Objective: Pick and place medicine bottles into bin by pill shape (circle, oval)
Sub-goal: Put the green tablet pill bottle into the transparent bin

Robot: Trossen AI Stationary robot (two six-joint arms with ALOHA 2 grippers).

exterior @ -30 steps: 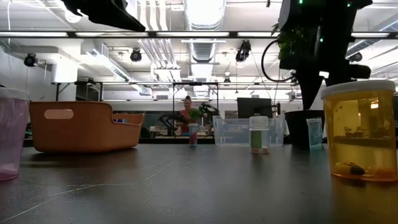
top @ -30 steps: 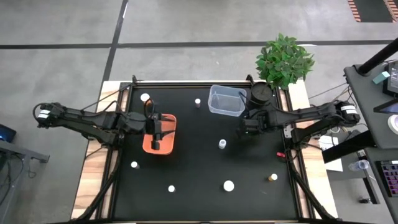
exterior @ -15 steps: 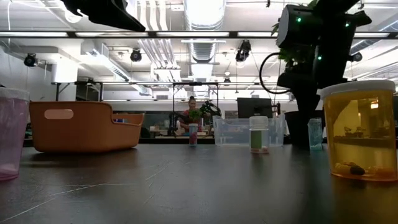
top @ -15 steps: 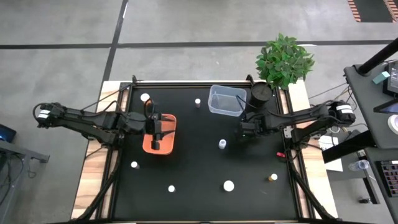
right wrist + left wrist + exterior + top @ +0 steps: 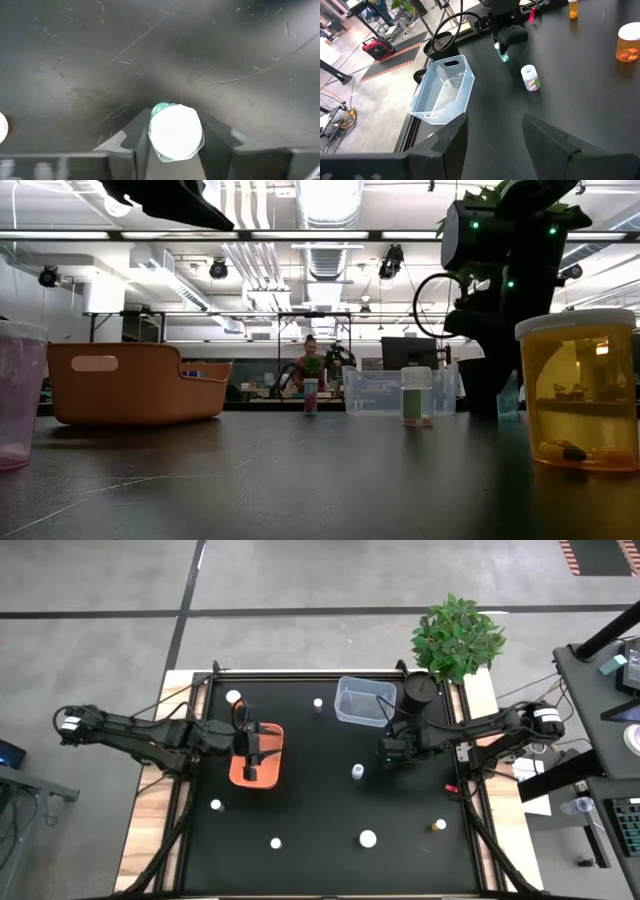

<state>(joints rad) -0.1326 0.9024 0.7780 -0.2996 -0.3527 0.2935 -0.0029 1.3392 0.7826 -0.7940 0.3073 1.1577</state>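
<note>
On the right half of the black desk (image 5: 320, 790), just in front of the clear bin (image 5: 364, 701), the right end effector (image 5: 387, 752) is down at desk level and clenched around a small bottle (image 5: 175, 131); the right wrist view shows both dark fingers (image 5: 216, 135) pressed against the sides of its round white cap, so the grip looks made for a lift toward a bin. Which bin it needs I can't say, pills not readable here. Held bottle: tiny, white cap, teal-green tint below the cap, upright between the fingers, bottom apparently on the desk.

Left end effector (image 5: 252, 747) hangs over the orange bin (image 5: 257, 776), fingers (image 5: 451, 141) parted, nothing between them, probably parked there out of the way.

Other bottles stand scattered, well apart: white-capped one (image 5: 357, 771) near the right end effector, larger white cap (image 5: 368, 838) and small amber one (image 5: 438, 825) toward the front right, two white caps (image 5: 216, 805) front left, one (image 5: 318, 703) at the back by the clear bin. Low view shows a big amber bottle (image 5: 578, 392) close to the lens and a pinkish one (image 5: 20, 395) at the edge
</note>
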